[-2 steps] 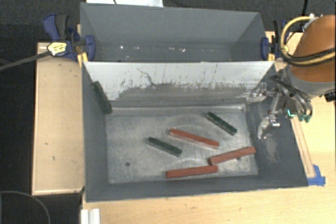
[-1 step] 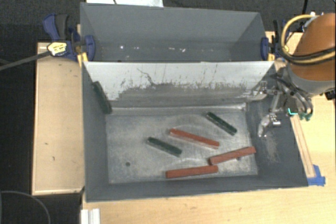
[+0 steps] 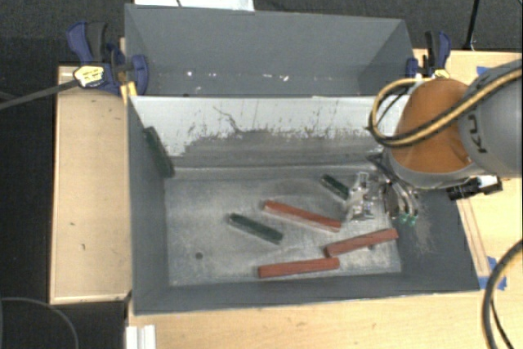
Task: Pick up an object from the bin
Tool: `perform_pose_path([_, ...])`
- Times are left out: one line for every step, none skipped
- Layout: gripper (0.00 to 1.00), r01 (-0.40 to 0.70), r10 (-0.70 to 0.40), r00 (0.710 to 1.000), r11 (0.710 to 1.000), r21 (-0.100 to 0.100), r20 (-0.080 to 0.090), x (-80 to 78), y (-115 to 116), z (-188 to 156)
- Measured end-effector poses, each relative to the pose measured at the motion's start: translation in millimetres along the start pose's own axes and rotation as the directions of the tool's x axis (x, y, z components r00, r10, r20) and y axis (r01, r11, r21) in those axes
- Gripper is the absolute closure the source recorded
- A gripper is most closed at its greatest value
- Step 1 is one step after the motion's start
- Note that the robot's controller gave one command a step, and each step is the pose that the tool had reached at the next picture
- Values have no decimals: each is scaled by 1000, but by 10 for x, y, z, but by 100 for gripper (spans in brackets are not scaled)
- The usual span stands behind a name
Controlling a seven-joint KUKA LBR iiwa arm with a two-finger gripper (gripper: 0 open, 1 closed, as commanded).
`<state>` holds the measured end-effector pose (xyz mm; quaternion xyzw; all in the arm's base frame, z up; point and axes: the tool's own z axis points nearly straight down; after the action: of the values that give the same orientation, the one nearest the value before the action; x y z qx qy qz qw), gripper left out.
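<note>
My gripper (image 3: pixel 360 207) hangs low over the right part of the bin floor, its metal fingers pointing down beside the right end of a red-brown stick (image 3: pixel 301 214). A short dark green piece (image 3: pixel 333 185) lies just left of the fingers. Below the gripper a second red-brown stick (image 3: pixel 362 242) lies slanted. Whether anything sits between the fingers I cannot make out.
A third red-brown stick (image 3: pixel 297 267) lies near the bin's front wall. A dark green stick (image 3: pixel 256 228) rests at mid-floor, and another dark green bar (image 3: pixel 158 152) leans in the back left corner. The arm with its orange cover enters from the right.
</note>
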<state>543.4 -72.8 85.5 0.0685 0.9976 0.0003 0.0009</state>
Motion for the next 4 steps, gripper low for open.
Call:
perform_pose_path([0, 3, -3, 1000, 1000, 1, 0, -1, -2, -1])
perform_pose_path([0, 4, -4, 1000, 1000, 1, 0, -1, -2, -1])
perform_pose_path([100, -30, 30, 999, 1000, -1, 24, 571, 452, 98])
perform_pose_path([100, -29, 29, 999, 1000, -1, 24, 571, 452, 98])
